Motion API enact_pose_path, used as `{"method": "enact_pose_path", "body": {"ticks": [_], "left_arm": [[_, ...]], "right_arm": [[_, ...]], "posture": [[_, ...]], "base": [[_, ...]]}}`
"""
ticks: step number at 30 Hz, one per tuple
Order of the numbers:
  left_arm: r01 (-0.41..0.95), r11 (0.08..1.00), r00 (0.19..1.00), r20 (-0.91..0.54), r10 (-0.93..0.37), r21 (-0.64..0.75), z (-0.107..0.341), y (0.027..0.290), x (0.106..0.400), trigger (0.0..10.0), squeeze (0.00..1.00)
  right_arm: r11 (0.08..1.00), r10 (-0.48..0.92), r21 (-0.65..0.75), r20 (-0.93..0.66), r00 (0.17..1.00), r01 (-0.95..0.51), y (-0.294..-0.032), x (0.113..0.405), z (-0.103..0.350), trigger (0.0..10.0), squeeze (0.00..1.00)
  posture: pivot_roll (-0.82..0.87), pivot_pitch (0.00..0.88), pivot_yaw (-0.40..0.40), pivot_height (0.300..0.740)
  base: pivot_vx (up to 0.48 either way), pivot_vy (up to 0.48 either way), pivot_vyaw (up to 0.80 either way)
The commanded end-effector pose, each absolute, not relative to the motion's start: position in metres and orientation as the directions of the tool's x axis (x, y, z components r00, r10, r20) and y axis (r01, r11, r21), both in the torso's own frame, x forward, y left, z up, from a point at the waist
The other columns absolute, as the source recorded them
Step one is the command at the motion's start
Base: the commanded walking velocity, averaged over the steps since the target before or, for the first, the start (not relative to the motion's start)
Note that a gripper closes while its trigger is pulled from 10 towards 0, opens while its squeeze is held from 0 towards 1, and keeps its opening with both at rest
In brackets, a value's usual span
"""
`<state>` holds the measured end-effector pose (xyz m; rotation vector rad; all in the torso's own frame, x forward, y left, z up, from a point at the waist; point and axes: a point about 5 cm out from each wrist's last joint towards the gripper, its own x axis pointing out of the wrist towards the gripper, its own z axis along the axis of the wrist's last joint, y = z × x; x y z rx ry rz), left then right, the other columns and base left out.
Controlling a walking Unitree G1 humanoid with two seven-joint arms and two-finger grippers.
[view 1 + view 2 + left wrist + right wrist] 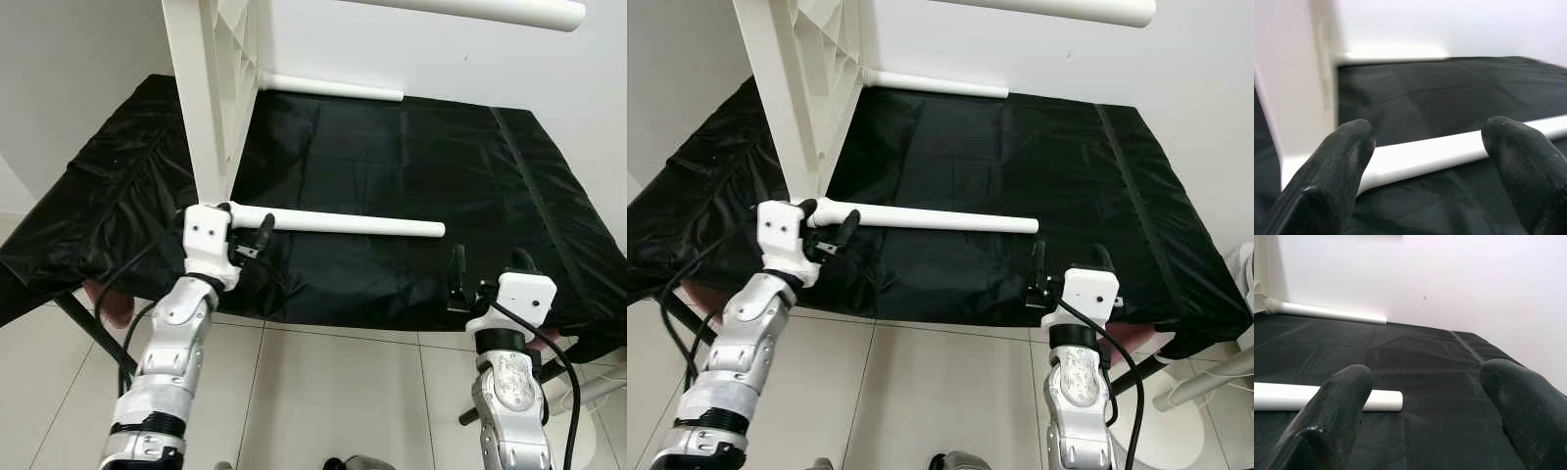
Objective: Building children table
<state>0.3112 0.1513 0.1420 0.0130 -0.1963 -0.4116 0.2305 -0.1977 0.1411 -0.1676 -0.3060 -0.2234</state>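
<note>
two silver arms reach up from the bottom edge over a pale tiled floor (333, 392). left gripper (257, 238) sits at the near edge of a black cloth (411, 157), its fingers (1347, 161) spread apart, nothing clamped between them; just ahead of the tips, in the left wrist view, lies a white leg (1449, 152) crossing the gap between the two fingers, and i cannot tell whether either pad touches it. that leg (343, 223) runs from beside the left gripper away toward the right gripper's side, its one end joined to the white tabletop (211, 88), which stands on edge right beyond the left gripper, ribbed underside facing the legs. right gripper (485, 274) waits at the cloth's near edge, well apart from the left one, fingers (1342, 401) open and empty; the free end of the near leg (1386, 400) lies ahead of it and off toward the left gripper's side. further out, a second leg (333, 88) sticks from the tabletop along the white wall (441, 59), and a third (490, 10) juts out higher up, above the cloth.
</note>
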Motion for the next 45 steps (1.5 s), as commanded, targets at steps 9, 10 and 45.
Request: {"method": "enact_pose_path", "body": {"ticks": [9,10,45], "left_arm": [[0.420,0.906,0.894,0.152,-0.422,0.045,0.134,0.146,0.314,10.0,0.00],[0.420,0.906,0.894,0.152,-0.422,0.045,0.134,0.146,0.314,10.0,0.00],[0.440,0.898,0.886,0.168,-0.433,-0.001,0.123,0.153,0.289,10.0,0.00]], "right_arm": [[0.962,-0.190,-0.127,0.319,0.929,0.241,-0.194,0.229,0.138,10.0,0.00],[0.962,-0.190,-0.127,0.319,0.929,0.241,-0.194,0.229,0.138,10.0,0.00],[0.977,-0.162,-0.085,0.299,0.941,0.195,-0.189,0.205,0.128,10.0,0.00]], "posture": [[0.01,0.000,0.001,0.740],[0.01,0.000,0.001,0.740],[0.02,0.002,-0.048,0.740]], "base": [[0.000,0.000,0.00],[0.000,0.000,0.00],[0.000,0.000,0.00]]}}
